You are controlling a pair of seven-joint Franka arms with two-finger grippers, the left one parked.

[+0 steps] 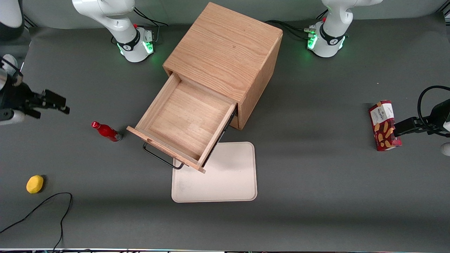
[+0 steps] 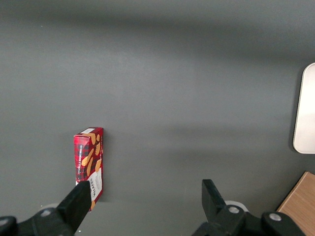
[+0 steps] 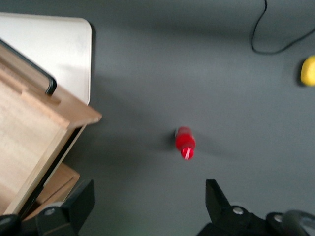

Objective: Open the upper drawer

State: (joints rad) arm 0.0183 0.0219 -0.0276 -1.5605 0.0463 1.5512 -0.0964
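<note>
The upper drawer point(image 1: 186, 119) of the oak cabinet point(image 1: 225, 45) stands pulled far out, its bare wooden inside showing. Its thin black bar handle point(image 1: 160, 158) hangs over the table on the side nearest the front camera. In the right wrist view a corner of the drawer point(image 3: 29, 142) and its handle point(image 3: 34, 69) show. My gripper point(image 1: 63, 104) hovers toward the working arm's end of the table, well apart from the drawer. It is open point(image 3: 150, 194), with only grey table between its fingers.
A red bottle point(image 1: 106, 131) point(image 3: 185, 142) stands on the table between my gripper and the drawer front. A cream tray point(image 1: 218, 175) lies partly under the drawer. A yellow fruit point(image 1: 34, 184) and a black cable point(image 1: 42, 211) lie nearer the front camera. A cookie box point(image 1: 384, 125) sits toward the parked arm's end.
</note>
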